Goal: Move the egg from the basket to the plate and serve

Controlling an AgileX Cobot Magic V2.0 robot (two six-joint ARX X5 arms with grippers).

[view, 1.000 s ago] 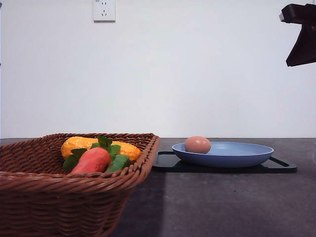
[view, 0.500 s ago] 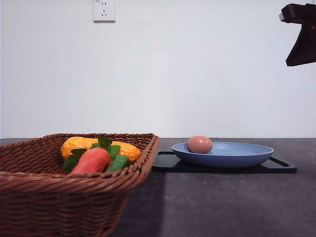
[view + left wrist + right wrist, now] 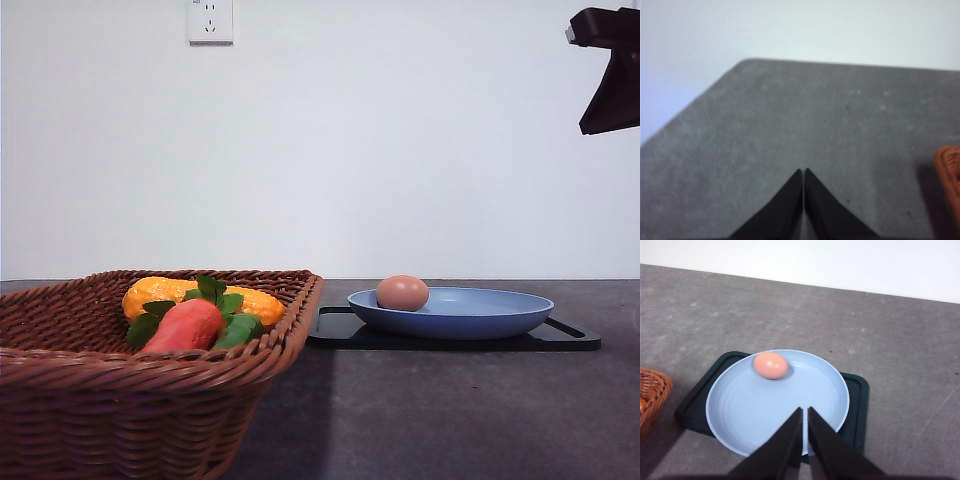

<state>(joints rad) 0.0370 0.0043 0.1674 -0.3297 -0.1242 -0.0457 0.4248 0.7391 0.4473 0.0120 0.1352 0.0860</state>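
The pinkish-brown egg (image 3: 402, 292) lies on the left part of the blue plate (image 3: 470, 314), untouched. In the right wrist view the egg (image 3: 770, 365) rests near the plate's (image 3: 810, 390) rim on the far side. My right gripper (image 3: 805, 410) hangs shut above the plate, apart from the egg and holding nothing. The wicker basket (image 3: 120, 390) stands at the front left with a carrot-like item and a corn cob in it. Over bare table beside the basket's corner (image 3: 951, 172), my left gripper (image 3: 803, 171) is shut and holds nothing.
A flat black tray (image 3: 570, 338) lies under the plate. The orange-red carrot-like item (image 3: 186, 326) and yellow corn cob (image 3: 160, 293) lie in the basket's right side. Part of my right arm (image 3: 610, 70) is high at the right. Grey table (image 3: 450, 420) stretches in front of the tray.
The egg has rocked slightly on the plate, a little right and then back. The left arm has moved; the right arm has not.
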